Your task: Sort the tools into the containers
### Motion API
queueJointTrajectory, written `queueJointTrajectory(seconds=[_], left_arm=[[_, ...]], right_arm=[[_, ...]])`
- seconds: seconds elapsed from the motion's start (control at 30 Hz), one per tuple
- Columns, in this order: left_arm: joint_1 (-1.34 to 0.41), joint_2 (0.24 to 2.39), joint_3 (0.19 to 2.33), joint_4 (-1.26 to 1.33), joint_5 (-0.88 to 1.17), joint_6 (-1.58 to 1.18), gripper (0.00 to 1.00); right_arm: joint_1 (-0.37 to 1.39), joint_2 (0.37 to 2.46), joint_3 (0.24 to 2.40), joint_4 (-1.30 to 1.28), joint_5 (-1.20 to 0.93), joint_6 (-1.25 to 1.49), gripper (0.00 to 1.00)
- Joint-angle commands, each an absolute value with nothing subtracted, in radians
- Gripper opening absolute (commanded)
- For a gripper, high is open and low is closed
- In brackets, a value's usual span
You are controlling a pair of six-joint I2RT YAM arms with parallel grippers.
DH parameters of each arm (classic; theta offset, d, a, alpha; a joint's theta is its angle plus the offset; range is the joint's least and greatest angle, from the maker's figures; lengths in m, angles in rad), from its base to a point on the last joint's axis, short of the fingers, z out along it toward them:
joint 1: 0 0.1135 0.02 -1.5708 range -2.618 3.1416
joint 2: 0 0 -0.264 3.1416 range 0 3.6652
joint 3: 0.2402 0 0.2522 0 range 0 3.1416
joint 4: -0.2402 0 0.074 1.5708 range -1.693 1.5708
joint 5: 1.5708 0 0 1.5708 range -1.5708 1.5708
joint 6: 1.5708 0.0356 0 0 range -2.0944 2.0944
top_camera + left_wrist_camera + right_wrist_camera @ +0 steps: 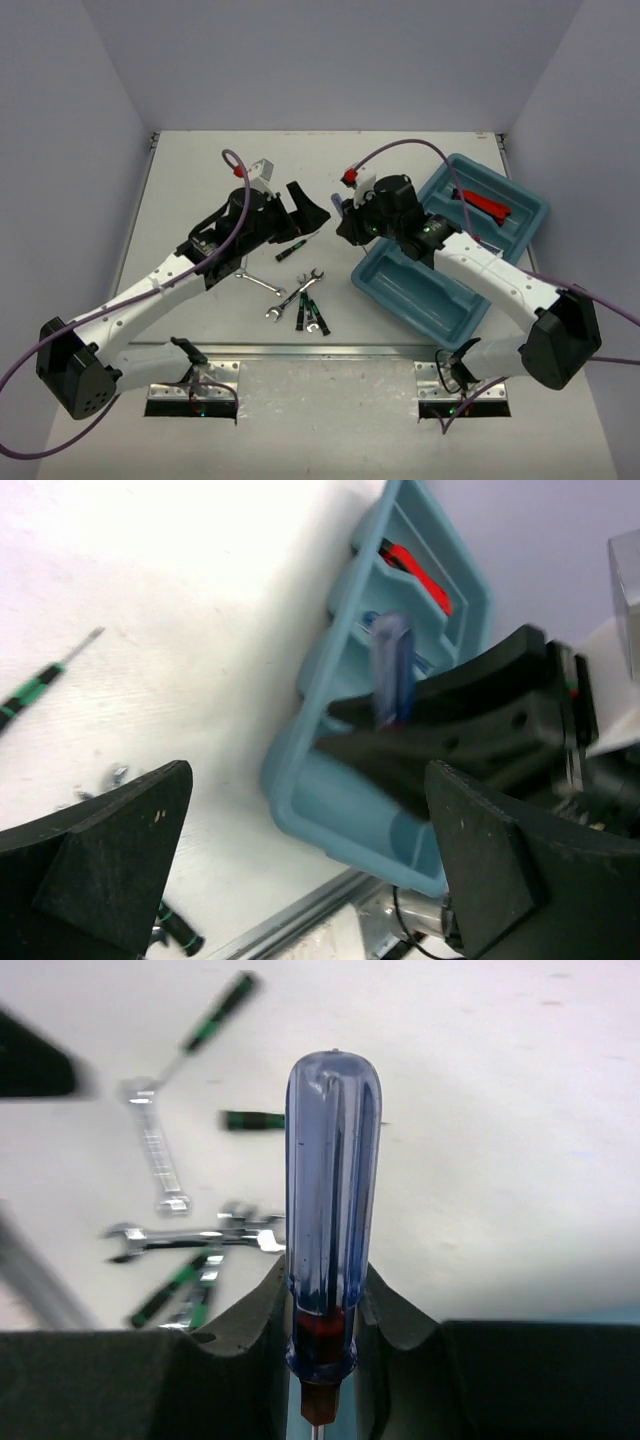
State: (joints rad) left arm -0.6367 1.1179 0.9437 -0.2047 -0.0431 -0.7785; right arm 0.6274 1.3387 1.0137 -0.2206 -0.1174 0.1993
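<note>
Blue see-through handle: 1 blue screwdriver (333,1190) stands upright in the R gripper (328,1285); fingers pinched snug on the handle's lower end, by its red collar; shaft drops out of sight below; it hangs over the table just off the left edge of the tray (425,300), not in any compartment.

1 teal tray w/ long parallel compartments; R arm crosses over it, so can't count them all; 1 red-handled tool (487,205) lies in a compartment on the tray's far side, 1 more tool near it.

L gripper (308,780): fingers spread wide, nothing btwn them; it sits left of the tray, facing the R gripper, near it but apart.

Loose on the table, all left of the tray:
- 4 thin green-black screwdrivers (250,1120)
- 3 silver wrenches (155,1150) for sure; can't tell if more hide in the pile

2 screwdrivers and 1 wrench lie singly, farther from the tray; the other 2 screwdrivers and wrenches overlap in a small pile off the tray's near-left corner.

2 arms, 1 tool gripped, 2 tools in the tray, 7 or so on the table.
</note>
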Motion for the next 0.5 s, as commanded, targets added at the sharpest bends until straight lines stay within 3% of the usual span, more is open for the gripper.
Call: queueJointTrajectory(seconds=[0.0, 0.17, 0.3, 0.47], left_arm=[[-0.640, 0.989, 1.073, -0.503, -0.299, -0.604, 1.00], [-0.640, 0.938, 1.063, -0.622, -0.325, -0.434, 1.00], [-0.640, 0.962, 0.945, -0.635, -0.447, -0.371, 1.00], [-0.633, 1.000, 0.878, -0.587, -0.493, -0.363, 1.00]], right_arm=[[0.467, 1.251, 1.103, -0.494, 0.161, -0.091, 0.00], [0.362, 1.204, 1.017, -0.489, 0.258, -0.590, 0.00], [0.125, 1.325, 1.076, -0.489, 0.242, -0.741, 0.00], [0.022, 1.476, 1.137, -0.489, 0.197, -0.792, 0.00]])
